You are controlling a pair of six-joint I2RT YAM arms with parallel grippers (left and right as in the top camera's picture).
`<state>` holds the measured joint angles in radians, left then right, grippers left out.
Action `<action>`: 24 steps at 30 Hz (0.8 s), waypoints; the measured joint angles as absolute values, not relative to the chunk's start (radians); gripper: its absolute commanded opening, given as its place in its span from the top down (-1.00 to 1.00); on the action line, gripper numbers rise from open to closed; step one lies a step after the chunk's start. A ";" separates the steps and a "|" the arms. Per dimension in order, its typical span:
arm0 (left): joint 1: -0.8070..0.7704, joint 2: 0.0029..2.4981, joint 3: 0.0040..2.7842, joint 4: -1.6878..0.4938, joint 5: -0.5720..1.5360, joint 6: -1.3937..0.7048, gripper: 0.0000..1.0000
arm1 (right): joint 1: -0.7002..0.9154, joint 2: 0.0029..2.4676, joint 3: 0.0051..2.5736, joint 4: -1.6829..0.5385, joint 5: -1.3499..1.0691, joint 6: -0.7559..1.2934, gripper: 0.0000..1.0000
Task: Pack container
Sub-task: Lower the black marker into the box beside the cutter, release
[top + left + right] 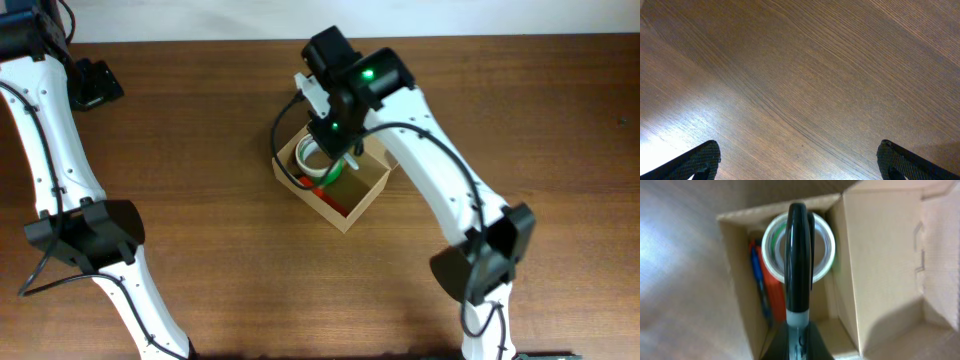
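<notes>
Item count: seven pieces, six kinds.
Container (880, 255), 1; tape roll (772, 255), 1; black marker (798, 255), 1; blue pen (760, 285), 1; red item (776, 295), kind unclear, 1; robot arms, 2: left arm (60, 180), right arm (440, 170).

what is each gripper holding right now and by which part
The right gripper holds a black marker by its barrel, the rest hanging over the tape roll in the container. The left gripper is open, holding nothing.

Matt cardboard container (875, 265), glossy plastic marker (798, 260)
</notes>
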<state>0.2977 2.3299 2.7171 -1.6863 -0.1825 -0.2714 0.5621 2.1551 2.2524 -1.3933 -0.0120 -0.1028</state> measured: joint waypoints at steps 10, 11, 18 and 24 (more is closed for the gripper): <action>0.298 2.330 2.717 -1.686 -0.183 -0.271 -1.00 | 0.562 2.196 2.206 -1.316 -0.031 -0.080 0.92; 0.298 2.330 2.717 -1.687 -0.183 -0.271 -0.99 | 0.562 2.196 2.200 -1.315 -0.036 -0.079 0.92; 0.298 2.330 2.717 -1.686 -0.183 -0.271 -1.00 | 0.562 2.196 2.115 -1.306 -0.078 -0.078 0.93; 0.298 2.330 2.717 -1.687 -0.183 -0.271 -1.00 | 0.564 2.196 2.041 -1.295 -0.103 -0.080 0.92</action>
